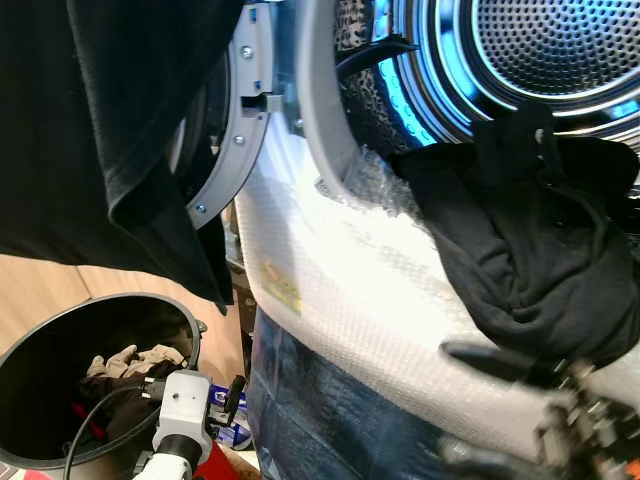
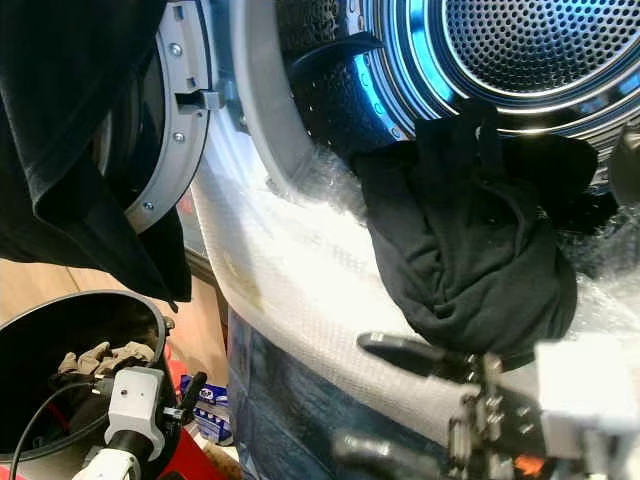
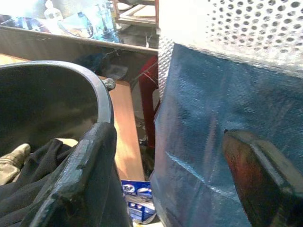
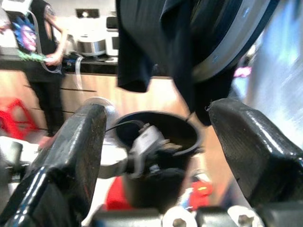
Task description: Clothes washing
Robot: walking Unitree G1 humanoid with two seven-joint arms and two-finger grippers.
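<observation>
The soft, light black cotton garment slumps over the drum lip; pinch its bunched fold at six o'clock. Right gripper gapes empty below.

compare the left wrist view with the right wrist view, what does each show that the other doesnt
Left wrist view alone: the blue wrapped front of the washer, bubble wrap and clothes lying in the bucket. Right wrist view alone: a black garment hanging over the washer door, a person at a counter, and the left arm's camera. Both share the black bucket and wooden panelling, and each shows open jaws.
</observation>
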